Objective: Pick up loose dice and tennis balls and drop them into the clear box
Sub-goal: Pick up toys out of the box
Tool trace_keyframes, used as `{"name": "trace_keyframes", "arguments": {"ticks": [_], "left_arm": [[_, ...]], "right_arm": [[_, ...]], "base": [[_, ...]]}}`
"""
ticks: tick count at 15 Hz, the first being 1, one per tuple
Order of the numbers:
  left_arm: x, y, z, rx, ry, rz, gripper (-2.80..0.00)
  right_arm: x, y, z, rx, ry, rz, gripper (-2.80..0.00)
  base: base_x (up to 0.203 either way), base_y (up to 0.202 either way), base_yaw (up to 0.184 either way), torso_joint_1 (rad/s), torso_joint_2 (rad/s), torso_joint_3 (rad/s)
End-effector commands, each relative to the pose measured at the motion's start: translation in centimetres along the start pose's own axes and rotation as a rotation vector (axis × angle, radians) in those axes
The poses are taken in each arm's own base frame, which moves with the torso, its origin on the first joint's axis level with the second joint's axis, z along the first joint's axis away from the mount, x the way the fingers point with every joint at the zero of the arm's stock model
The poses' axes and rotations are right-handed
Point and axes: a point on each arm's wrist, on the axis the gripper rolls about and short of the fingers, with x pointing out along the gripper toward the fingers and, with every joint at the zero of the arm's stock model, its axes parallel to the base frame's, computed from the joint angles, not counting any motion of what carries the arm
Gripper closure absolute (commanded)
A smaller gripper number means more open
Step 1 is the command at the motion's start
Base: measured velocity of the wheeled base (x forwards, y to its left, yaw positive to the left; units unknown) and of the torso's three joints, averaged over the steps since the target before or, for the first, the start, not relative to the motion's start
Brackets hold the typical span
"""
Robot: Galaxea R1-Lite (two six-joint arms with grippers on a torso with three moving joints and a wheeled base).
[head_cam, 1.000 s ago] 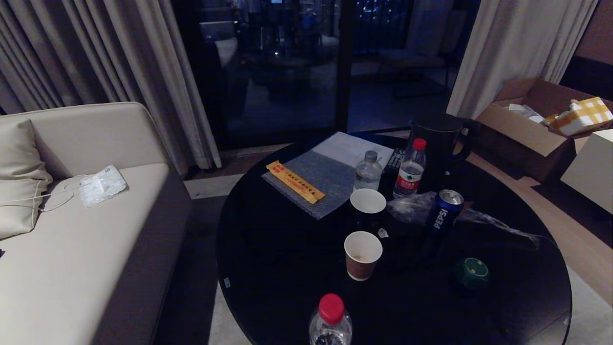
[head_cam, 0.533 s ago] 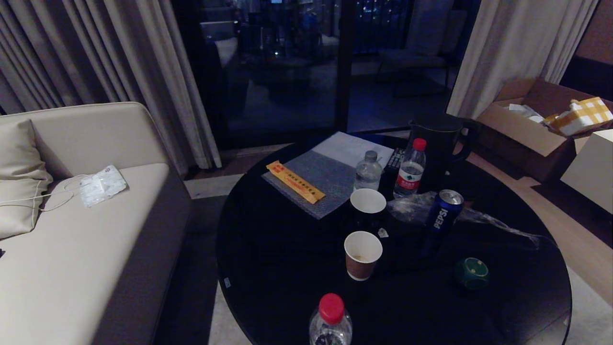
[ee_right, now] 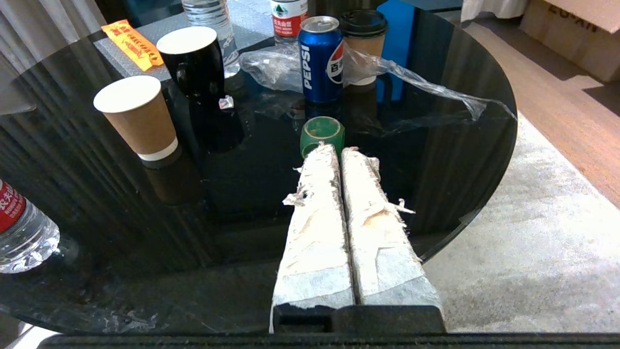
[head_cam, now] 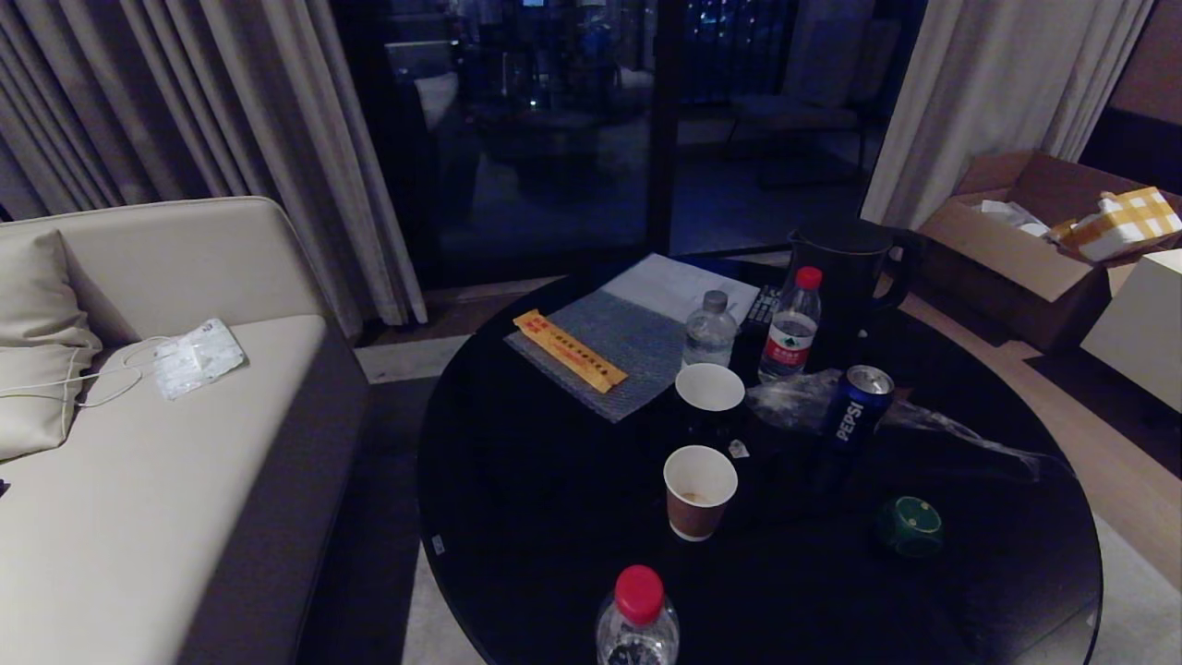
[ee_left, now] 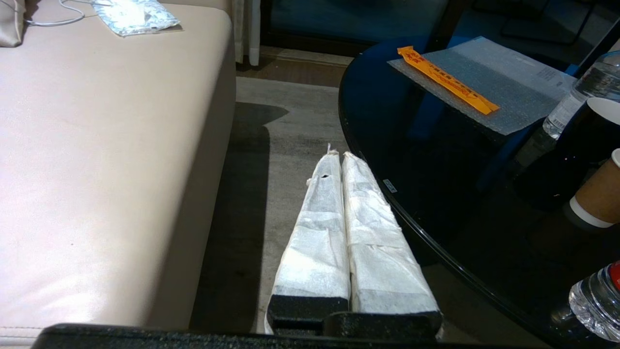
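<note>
Round, glossy black glass surface (head_cam: 554, 517) carries a rounded dark green die (head_cam: 910, 526) near its right edge. Both tape-wrapped tools, left tool (ee_left: 337, 156) and right tool (ee_right: 337, 149), are pressed together, holding nothing.

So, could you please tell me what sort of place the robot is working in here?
Most likely a living room or hotel lounge at night: a beige sofa beside a round black glass table, with long curtains framing dark glass doors. Drinks clutter the table.
</note>
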Motion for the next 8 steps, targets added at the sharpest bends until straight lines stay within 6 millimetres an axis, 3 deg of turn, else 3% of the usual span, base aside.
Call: {"name": "trace_keyframes", "arguments": {"ticks": [1,8], "left_arm": [[0.0,0.0,0.0,-0.001,-0.001,0.001,0.0],[0.0,0.0,0.0,-0.005,-0.001,0.0,0.0]], "right_arm": [[0.07,0.0,-0.25,0.0,0.01,0.0,0.0],[0.08,0.0,-0.28,0.0,0.011,0.0,0.0]], "base": [[0.0,0.0,0.0,0.0,0.0,0.0],[0.0,0.0,0.0,0.002,0.0,-0.163]]}}
